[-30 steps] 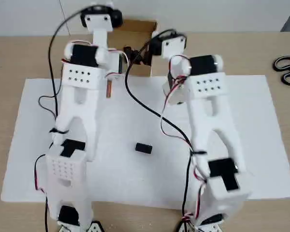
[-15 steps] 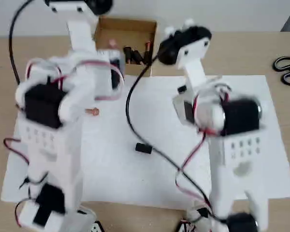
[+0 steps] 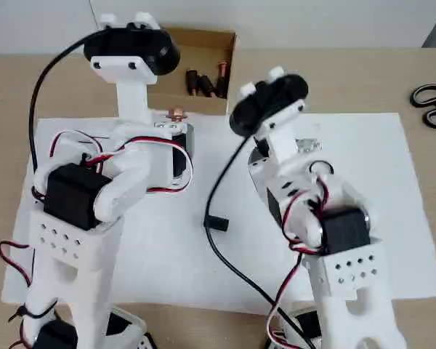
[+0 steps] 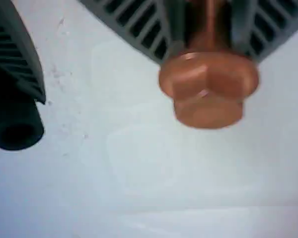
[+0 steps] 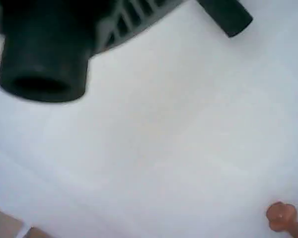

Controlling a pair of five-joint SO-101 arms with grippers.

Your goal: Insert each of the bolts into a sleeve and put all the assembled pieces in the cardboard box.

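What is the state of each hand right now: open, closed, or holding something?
The left hand is closed on a copper bolt.
The right hand is closed on a black sleeve.

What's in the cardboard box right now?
Near the right wall of the cardboard box lie dark sleeves, one with a copper bolt head showing. The left arm covers the box's left part.

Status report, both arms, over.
Left gripper shut on bolt. Right gripper shut on sleeve. Bolt and sleeve apart, not yet joined. Second sleeve lies on paper between arms.
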